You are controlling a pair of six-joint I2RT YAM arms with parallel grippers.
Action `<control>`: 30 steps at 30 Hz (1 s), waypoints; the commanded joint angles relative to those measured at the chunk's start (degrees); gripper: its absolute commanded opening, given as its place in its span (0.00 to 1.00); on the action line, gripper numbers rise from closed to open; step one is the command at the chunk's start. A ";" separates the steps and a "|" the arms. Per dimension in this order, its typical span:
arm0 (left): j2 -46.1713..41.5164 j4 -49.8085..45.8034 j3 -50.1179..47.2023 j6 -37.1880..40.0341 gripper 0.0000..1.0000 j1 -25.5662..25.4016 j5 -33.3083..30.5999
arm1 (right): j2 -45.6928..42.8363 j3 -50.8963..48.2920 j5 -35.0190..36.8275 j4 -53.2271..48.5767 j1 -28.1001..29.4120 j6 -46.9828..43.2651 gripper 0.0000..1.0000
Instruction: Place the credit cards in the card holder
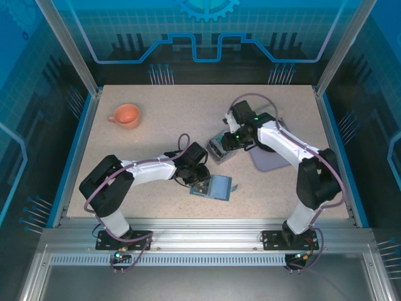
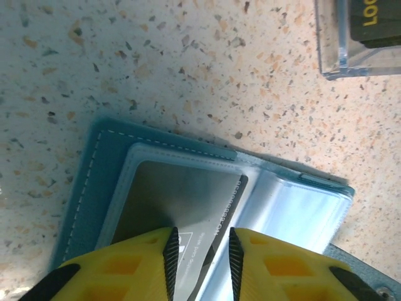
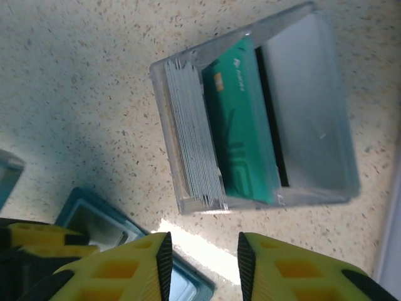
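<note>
Pincer on my left (image 2: 200,251) is hovering narrowly parted and empty over a grey credit card (image 2: 182,194) lying in the open card holder (image 2: 103,166) on the bench (image 2: 156,63); my right pincer (image 3: 200,257) is hanging open and empty above the clear box (image 3: 310,106) holding a teal card (image 3: 241,125)

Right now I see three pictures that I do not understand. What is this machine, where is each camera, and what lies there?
A left arm and a right arm of a robot are bolted at a table's edge. One picture looks down from above; the others come from a camera on each wrist, showing its yellow fingers. On the table: a cup, a clear box of cards, a mat, a wallet. The left pincer hangs over the wallet, where a grey card sits in a sleeve; the right pincer hangs by the box. Both are open, holding nothing.
</note>
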 commanded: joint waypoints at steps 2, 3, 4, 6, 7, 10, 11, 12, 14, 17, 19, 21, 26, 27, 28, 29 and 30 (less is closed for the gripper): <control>-3.78 -1.42 -0.95 0.67 0.32 0.53 -1.17 | 4.50 6.21 4.05 -4.19 3.85 -5.38 0.38; -4.48 -0.89 -1.52 0.51 0.33 0.54 -1.08 | 5.58 7.23 4.94 -4.47 4.71 -5.98 0.38; -5.21 -0.16 -2.26 0.21 0.34 0.55 -1.08 | 6.86 8.18 6.70 -4.67 5.50 -6.25 0.38; -6.33 1.61 -3.53 -0.54 0.35 0.94 -0.97 | 9.11 9.97 9.29 -4.95 6.68 -6.69 0.39; -6.44 2.17 -3.96 -0.80 0.36 1.33 -0.70 | 10.15 10.99 11.53 -5.20 7.17 -6.54 0.39; -6.05 2.59 -4.09 -1.07 0.35 1.87 0.08 | 12.41 12.89 14.23 -5.31 8.03 -6.81 0.40; -6.15 2.90 -4.18 -1.37 0.35 1.91 0.11 | 13.20 13.54 14.63 -5.48 8.28 -6.98 0.41; -6.33 3.32 -4.49 -1.61 0.35 1.94 0.08 | 13.81 13.86 15.40 -5.49 8.51 -7.19 0.41; -6.78 3.87 -5.23 -2.45 0.35 1.94 0.07 | 15.21 14.78 17.06 -5.70 9.01 -7.80 0.41; -6.95 4.76 -6.09 -3.13 0.34 2.01 0.18 | 17.03 15.80 18.96 -6.32 9.68 -8.63 0.42; -6.95 5.94 -6.74 -3.65 0.34 1.96 0.64 | 17.89 16.26 18.76 -6.48 10.05 -8.88 0.42; -6.74 6.60 -7.00 -3.84 0.34 1.96 0.94 | 18.37 16.30 18.89 -6.24 10.42 -9.11 0.43; -6.65 6.72 -7.20 -3.98 0.34 2.01 0.84 | 20.30 16.58 21.76 -5.69 11.16 -9.66 0.43; -6.70 6.67 -7.36 -4.03 0.34 1.96 0.76 | 20.49 16.45 22.57 -5.45 11.27 -9.60 0.44; -6.77 6.74 -7.45 -4.01 0.34 1.98 0.70 | 20.66 16.39 23.56 -5.27 11.37 -9.71 0.43; -6.74 6.65 -7.45 -4.00 0.34 2.01 0.58 | 20.62 16.34 24.94 -5.30 11.56 -9.70 0.43; -6.78 6.52 -7.43 -3.85 0.34 1.97 0.56 | 20.47 16.21 26.31 -5.06 11.68 -9.83 0.43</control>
